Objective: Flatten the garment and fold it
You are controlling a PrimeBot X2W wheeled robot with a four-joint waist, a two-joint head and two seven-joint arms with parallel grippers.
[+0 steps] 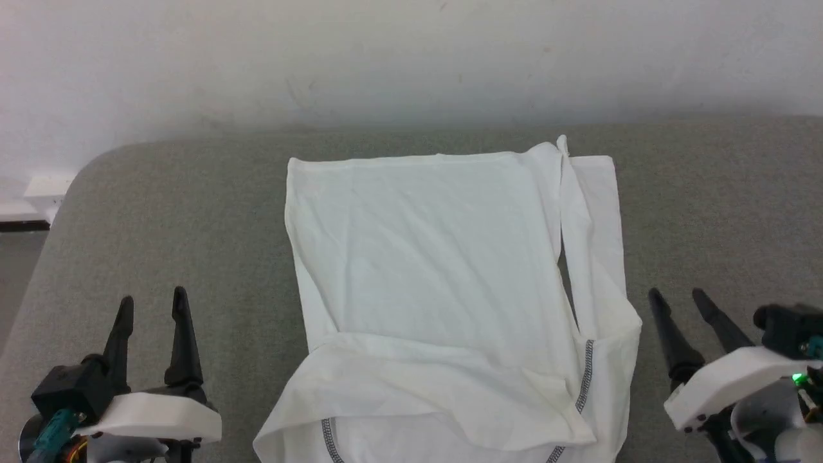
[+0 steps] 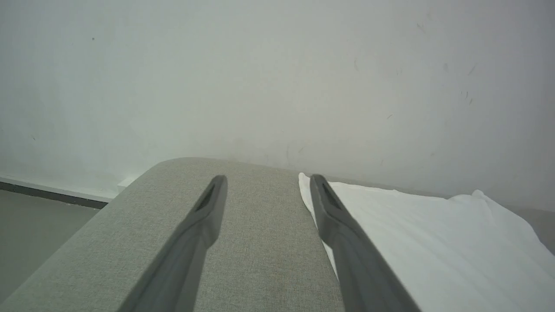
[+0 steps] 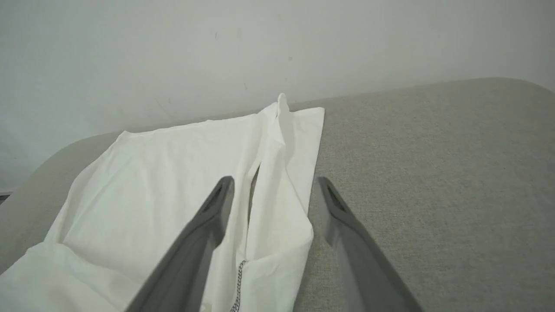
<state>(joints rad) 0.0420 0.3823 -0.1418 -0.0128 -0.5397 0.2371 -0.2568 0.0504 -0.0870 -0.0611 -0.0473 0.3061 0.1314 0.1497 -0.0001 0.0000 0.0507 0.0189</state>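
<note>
Claws released, empty: left claw and right claw flank the shirt, centred on the surface. We'd worry a pinch at the loose right flap grabs one layer, dragging folds askew.

A bare indoor test room, by the look: a plain, scuffed white wall at twelve o'clock, a grey cloth-covered table with rounded corners, dark skirting and grey floor at nine o'clock.
</note>
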